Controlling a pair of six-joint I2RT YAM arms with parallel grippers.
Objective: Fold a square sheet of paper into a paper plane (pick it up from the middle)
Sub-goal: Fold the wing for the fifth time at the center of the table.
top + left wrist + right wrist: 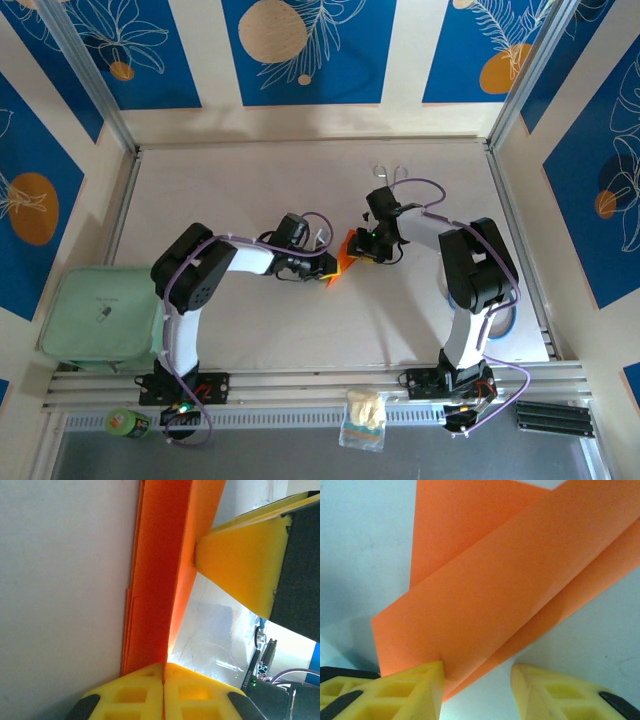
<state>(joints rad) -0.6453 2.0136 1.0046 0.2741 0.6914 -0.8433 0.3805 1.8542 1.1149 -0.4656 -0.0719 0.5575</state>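
Orange paper (pixel 343 262), folded into long overlapping layers, sits over the middle of the table (pixel 230 190) between the two arms. The left gripper (pixel 164 671) pinches one end; the right gripper (pixel 477 674) is spread (one finger (pixel 420 686) touches the paper's edge).

**Centre.** Left gripper (pixel 322 272) and right gripper (pixel 368 243) stand tip to tip, blocking the middle passage. The folded orange paper (pixel 342 262) stands on edge from the shut left jaws. One right finger (pixel 245 565) presses its side, and the right jaws are parted.

**Free room.** Open worktop (pixel 240 190) lies far-left and along the near strip between the bases.

**Obstacles.** Scissors lie near the far edge, and a green container (pixel 95 312) sits at the near-left edge.
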